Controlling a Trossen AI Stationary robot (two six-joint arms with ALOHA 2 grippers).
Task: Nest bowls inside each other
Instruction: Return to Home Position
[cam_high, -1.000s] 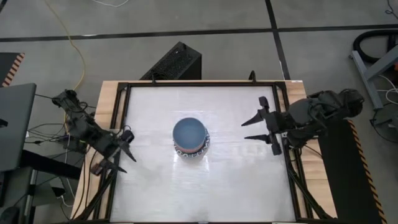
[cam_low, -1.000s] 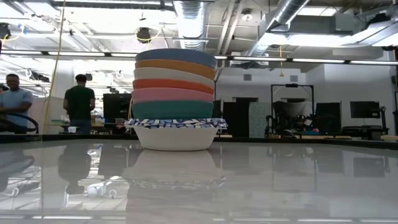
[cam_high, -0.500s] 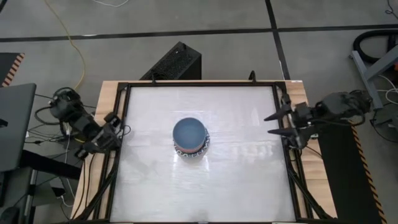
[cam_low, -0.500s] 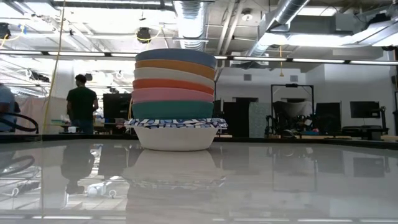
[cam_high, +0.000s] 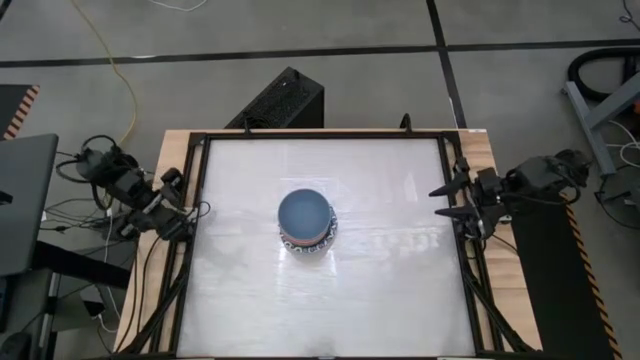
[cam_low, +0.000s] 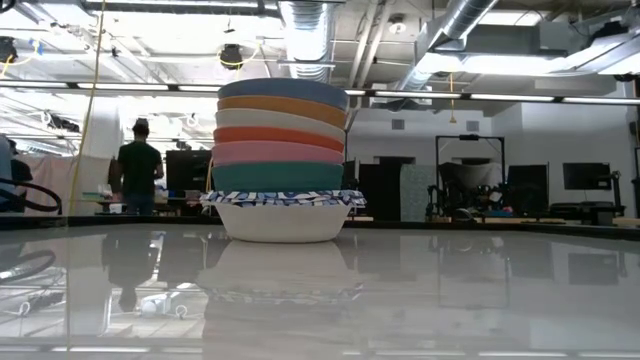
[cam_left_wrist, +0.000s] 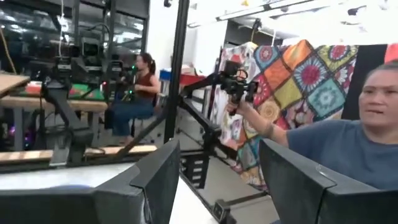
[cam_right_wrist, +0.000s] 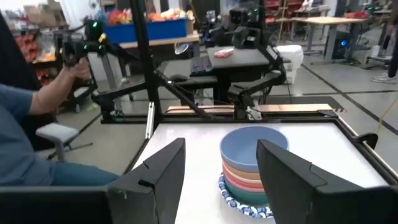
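The bowls stand nested in one stack at the middle of the table, a blue bowl on top and a white, blue-patterned bowl at the bottom resting on the table. My left gripper is drawn back over the table's left frame, open, with nothing between its fingers. My right gripper hovers at the table's right edge, open and empty, pointing toward the stack.
A black frame rims the white table. A black box sits on the floor behind the far edge. People show in the room beyond, one holding a hand-held device.
Both grippers have drawn away from the stack. My left gripper has pulled back toward the table's left edge and tipped upward. My right gripper has retreated toward the right edge. The stack of bowls has stayed in place.
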